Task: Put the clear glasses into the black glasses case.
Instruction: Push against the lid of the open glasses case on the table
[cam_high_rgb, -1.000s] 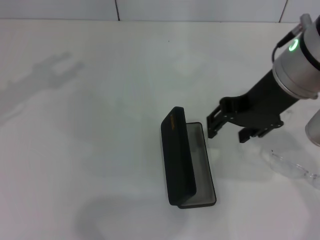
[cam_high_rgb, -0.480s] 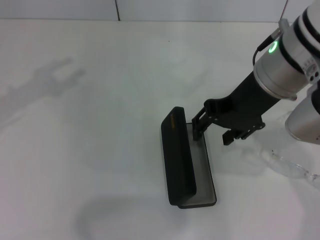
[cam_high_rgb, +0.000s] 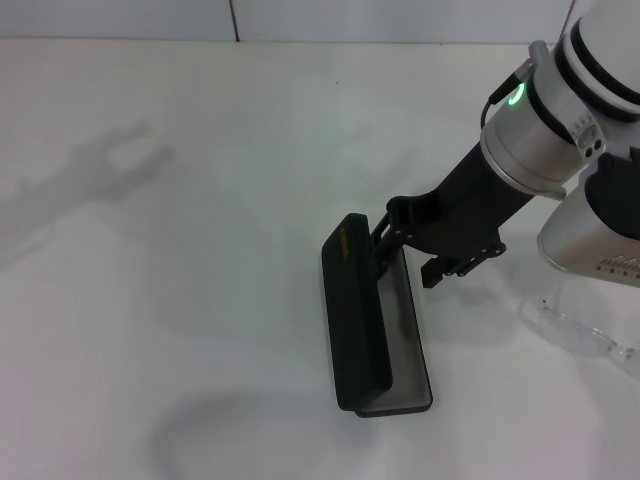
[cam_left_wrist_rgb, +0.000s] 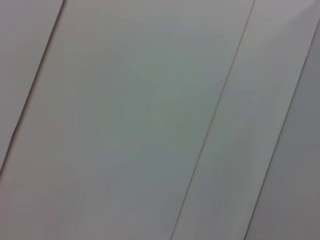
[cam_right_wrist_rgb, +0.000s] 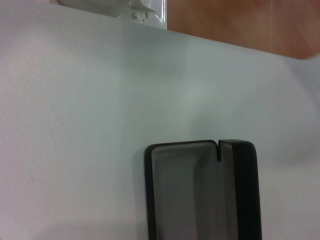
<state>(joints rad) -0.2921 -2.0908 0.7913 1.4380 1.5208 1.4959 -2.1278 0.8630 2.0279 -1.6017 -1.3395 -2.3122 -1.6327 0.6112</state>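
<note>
Fingers of the right gripper (cam_high_rgb: 395, 250) hang spread apart over the far end of the black glasses case (cam_high_rgb: 372, 325); one dark fingertip (cam_high_rgb: 381, 262) reaches down just beside the raised lid, the other sits out past the tray's outer edge, and nothing is held between them; whether the near fingertip actually touches the lid I cannot tell. Behind the gripper, the black wrist and silver forearm slant in from the upper right, a green light glowing on the forearm's collar.

On the white table (cam_high_rgb: 200, 250) the case lies open, near the middle and a little toward the robot; its matte black lid stands up on the left side with a small orange mark near the far end, and the grey-lined tray lies flat on the right; the tray holds nothing. From the right wrist, the case's far end (cam_right_wrist_rgb: 200, 192) shows with the hinge notch between tray and lid.

Off to the right, well apart from the case, the clear glasses (cam_high_rgb: 580, 330) rest on the table near its edge, faint and see-through, under the right arm's pale body.

Of the left gripper nothing shows; its wrist camera takes in only pale panels (cam_left_wrist_rgb: 150, 120) with thin seams.
</note>
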